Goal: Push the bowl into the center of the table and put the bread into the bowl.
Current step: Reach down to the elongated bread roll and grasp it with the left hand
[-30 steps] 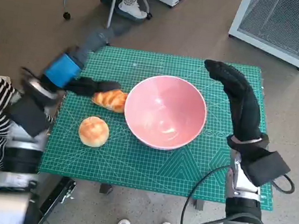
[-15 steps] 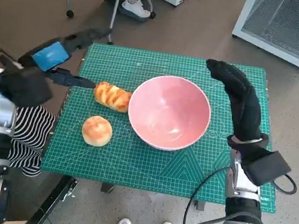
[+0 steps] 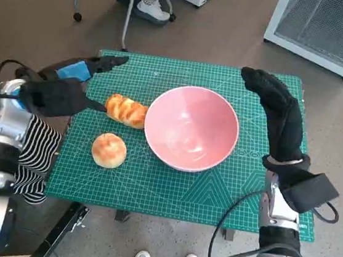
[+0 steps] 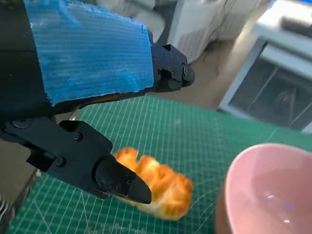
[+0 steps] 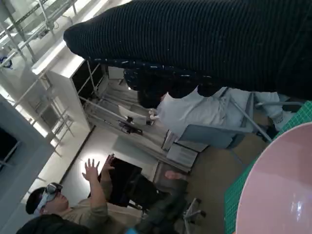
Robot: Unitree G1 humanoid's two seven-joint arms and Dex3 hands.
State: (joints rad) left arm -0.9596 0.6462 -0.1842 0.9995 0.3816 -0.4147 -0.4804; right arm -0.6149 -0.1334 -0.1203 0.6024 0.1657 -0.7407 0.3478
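The pink bowl [image 3: 191,128] is sitting upright near the middle of the green cutting mat [image 3: 170,190] covering the table. The elongated bread [image 3: 126,110] is lying on the mat just beside the bowl's rim on the robot's left, and a round bun [image 3: 109,150] is resting a little nearer the robot, apart from the bowl. The left hand [image 3: 77,83] is hovering at the mat's left edge, fingers spread apart and holding nothing, one fingertip [image 4: 127,186] pointing close to the bread. The right hand [image 3: 276,119] is held high above the table, to the right of the bowl, extended and empty. In the right wrist view, a person [image 5: 73,207] is raising both hands.
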